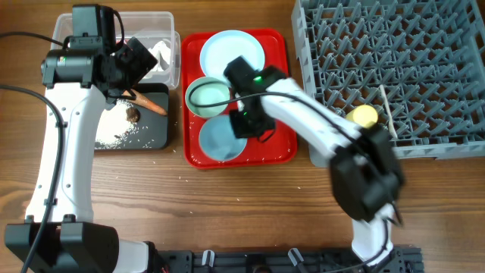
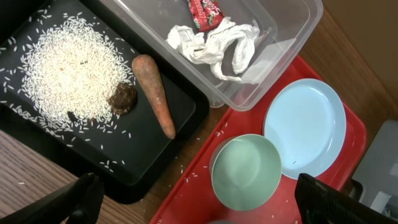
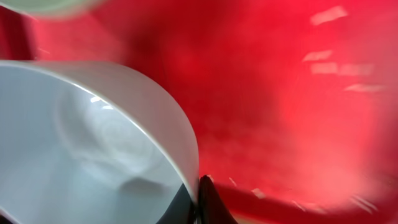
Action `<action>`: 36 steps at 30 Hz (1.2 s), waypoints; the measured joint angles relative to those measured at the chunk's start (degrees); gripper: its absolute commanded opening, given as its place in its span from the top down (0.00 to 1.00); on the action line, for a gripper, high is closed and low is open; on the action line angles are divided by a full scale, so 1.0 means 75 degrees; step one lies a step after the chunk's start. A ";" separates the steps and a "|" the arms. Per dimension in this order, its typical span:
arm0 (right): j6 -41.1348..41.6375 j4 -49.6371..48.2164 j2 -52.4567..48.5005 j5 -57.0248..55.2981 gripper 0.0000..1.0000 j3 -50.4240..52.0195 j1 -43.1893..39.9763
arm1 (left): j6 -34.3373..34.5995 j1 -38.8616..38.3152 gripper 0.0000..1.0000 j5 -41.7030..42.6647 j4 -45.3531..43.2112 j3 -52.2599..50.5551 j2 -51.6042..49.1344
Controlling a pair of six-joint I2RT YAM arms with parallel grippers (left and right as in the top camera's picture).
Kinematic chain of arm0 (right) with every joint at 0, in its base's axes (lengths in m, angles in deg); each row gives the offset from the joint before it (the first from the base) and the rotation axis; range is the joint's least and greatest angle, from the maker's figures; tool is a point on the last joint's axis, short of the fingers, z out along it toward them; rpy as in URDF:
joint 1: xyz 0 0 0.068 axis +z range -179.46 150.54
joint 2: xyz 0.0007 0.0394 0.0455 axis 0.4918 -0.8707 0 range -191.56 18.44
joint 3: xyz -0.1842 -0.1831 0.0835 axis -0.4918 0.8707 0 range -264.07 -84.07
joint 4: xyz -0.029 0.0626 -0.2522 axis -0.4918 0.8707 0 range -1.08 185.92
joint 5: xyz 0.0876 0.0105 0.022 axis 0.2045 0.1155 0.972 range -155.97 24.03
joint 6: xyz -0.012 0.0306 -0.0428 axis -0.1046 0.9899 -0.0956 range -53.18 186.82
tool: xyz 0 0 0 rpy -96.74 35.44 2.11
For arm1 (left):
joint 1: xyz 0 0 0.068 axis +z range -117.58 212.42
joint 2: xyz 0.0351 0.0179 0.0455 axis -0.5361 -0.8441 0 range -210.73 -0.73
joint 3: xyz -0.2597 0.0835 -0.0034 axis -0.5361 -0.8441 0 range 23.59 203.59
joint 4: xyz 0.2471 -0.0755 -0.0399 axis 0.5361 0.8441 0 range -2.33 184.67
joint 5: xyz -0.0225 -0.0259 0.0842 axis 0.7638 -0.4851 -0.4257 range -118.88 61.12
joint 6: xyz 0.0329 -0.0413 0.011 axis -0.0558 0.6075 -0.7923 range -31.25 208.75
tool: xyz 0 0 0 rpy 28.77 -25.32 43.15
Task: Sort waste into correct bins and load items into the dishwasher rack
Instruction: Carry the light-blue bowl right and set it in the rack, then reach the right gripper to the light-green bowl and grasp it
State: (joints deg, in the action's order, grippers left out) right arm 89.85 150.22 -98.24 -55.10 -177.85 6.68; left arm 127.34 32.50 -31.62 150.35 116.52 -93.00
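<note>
My right gripper [image 1: 248, 125] [image 3: 198, 202] is shut on the rim of a pale blue bowl [image 1: 220, 142] [image 3: 81, 143] at the near end of the red serving tray [image 1: 282, 45]. A second bowl [image 1: 206, 97] [image 2: 245, 171] and the plate [image 1: 231, 51] [image 2: 305, 127] lie behind it. My left gripper [image 1: 136, 61] [image 2: 205, 202] hangs open above the black tray [image 2: 149, 162], which holds the rice [image 2: 68, 68], brown lump [image 2: 123, 98] and carrot [image 2: 155, 93]. The clear tub [image 2: 273, 81] holds tissue [image 2: 214, 43] and the red packet [image 2: 205, 12].
The grey dishwasher rack [image 1: 394, 68] fills the right side. A yellow cup [image 1: 364, 115] and a white spoon [image 1: 386, 110] sit in its near part. Stray rice grains lie on the wooden table [image 1: 227, 197] in front of the trays.
</note>
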 measured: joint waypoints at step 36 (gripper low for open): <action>-0.7277 -1.0165 -0.1737 -0.9221 0.96 -0.0114 -0.2859 | 0.0000 0.0000 0.00 -0.0055 0.0015 -0.0003 0.0000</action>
State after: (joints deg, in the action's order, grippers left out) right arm 35.27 73.99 -111.27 -124.26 -178.70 -14.76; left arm 127.34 32.50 -32.03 150.45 116.50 -93.00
